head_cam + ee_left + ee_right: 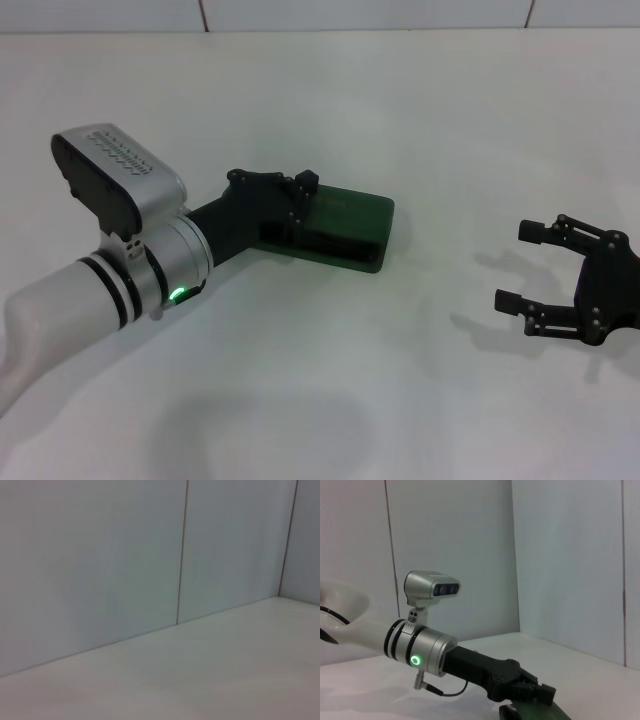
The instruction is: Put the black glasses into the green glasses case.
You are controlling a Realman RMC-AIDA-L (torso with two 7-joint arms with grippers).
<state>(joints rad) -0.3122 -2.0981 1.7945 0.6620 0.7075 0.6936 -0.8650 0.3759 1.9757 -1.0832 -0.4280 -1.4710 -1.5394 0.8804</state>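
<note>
The green glasses case (345, 228) lies flat on the white table, near the middle, with its lid partly open. My left gripper (301, 203) is over the case's left end, fingers drawn together, and seems to touch the lid. The right wrist view shows the left gripper (543, 692) from the side, above a strip of the case (535, 714). The black glasses are not in view. My right gripper (521, 266) is open and empty, low over the table, well to the right of the case.
The white table (330, 380) ends at a pale panelled wall (100, 555) behind. The left arm's silver wrist and camera housing (120, 180) stand above the table's left side.
</note>
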